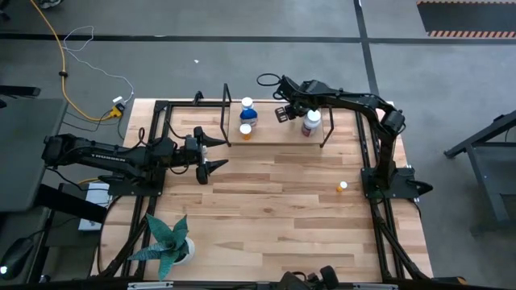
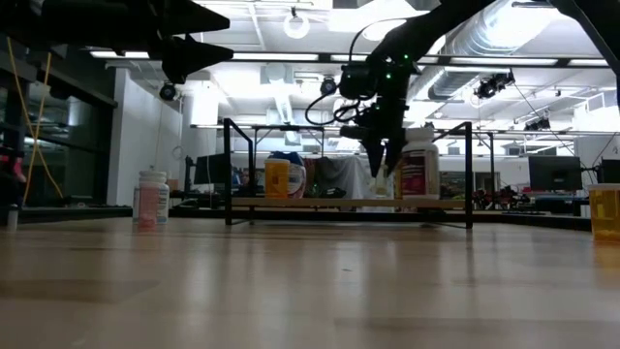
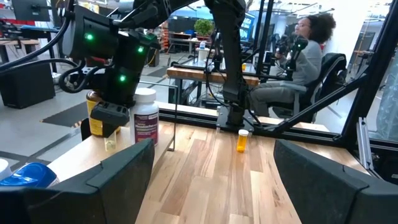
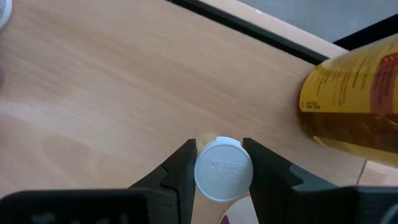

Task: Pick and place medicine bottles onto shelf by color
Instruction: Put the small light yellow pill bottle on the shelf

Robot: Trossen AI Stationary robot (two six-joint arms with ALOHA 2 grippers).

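low light-wood shelf on thin black legs (image 1: 270,138): far side of bench | white bottle, blue cap (image 1: 247,112): upright on shelf, left part | small orange bottle, white cap (image 1: 245,131): upright just beside it | white bottle, red label (image 1: 310,122): upright, shelf right part | tiny white-capped vial (image 4: 223,168): on shelf, clamped between right claw's fingers | tiny orange vial (image 1: 342,186): on bench, well apart from shelf

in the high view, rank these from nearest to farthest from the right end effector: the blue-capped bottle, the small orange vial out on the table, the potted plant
1. The blue-capped bottle, on the shelf, to the left of the right end effector.
2. The small orange vial, on the open tabletop by the right arm's base.
3. The potted plant, at the near left corner of the table.
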